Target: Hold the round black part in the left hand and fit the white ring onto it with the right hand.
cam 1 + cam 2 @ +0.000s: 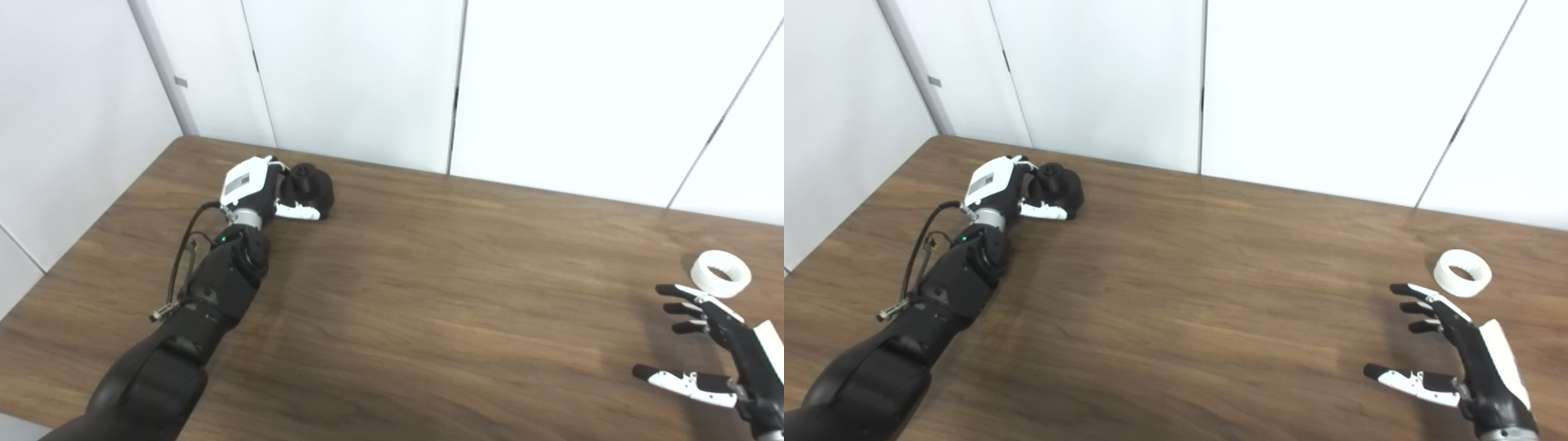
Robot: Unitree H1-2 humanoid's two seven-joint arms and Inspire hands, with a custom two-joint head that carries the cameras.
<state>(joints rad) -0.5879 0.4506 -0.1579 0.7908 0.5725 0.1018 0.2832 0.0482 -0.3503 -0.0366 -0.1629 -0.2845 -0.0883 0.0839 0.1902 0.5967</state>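
Right hand (1464, 355) hangs open, fingers spread, white ring (1462, 272) flat on the surface (1182, 294) just beyond its fingertips. Left hand (263, 190) is closing round the round black part (311, 187) far across. Recommend pinching the ring by its rim, leaving the bore free.

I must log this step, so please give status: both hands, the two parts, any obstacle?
Left hand closing around black part, on table. Right hand open, short of white ring, not touching. Nothing between them.
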